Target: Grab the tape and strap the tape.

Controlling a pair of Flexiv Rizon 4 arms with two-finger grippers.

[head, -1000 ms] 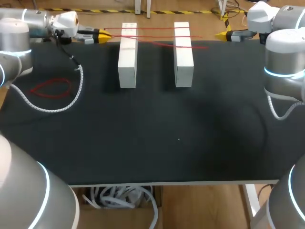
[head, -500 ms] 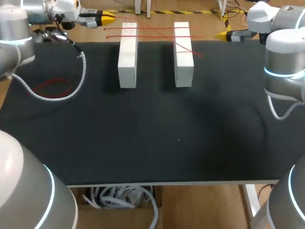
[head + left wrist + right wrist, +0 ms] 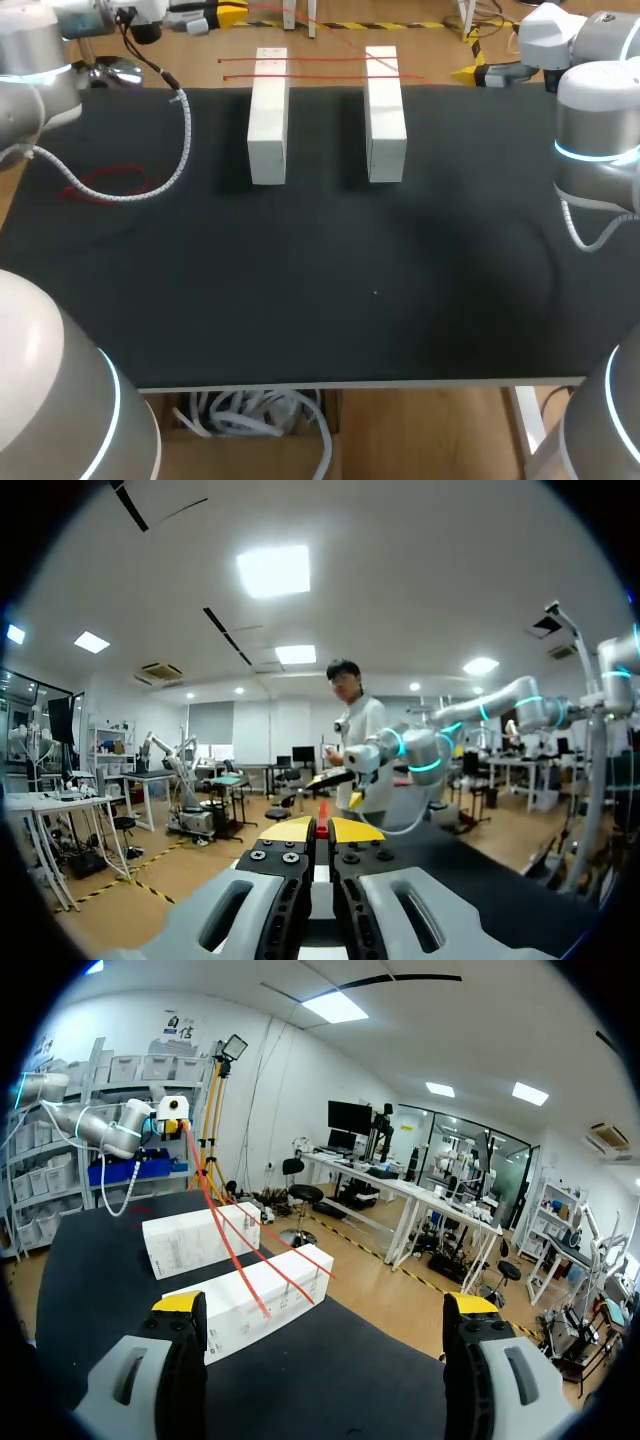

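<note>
Tape [image 3: 320,58] is lying in thin red strands across the far ends of the two white blocks [image 3: 268,115]. One strand is slanting off the right-hand block toward my left gripper [image 3: 232,13], which is hanging beyond the blocks' far left corner. Its yellow tips are pinching tight on that red strand. My right gripper [image 3: 325,1305] is sitting off the blocks' far right side, fingers spread wide and gripping nothing, the tape well ahead of it.

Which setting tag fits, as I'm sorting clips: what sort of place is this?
Probably a robotics lab test bench: two robot arms, left gripper and right gripper, at a black table holding two white blocks crossed by red tape.
</note>
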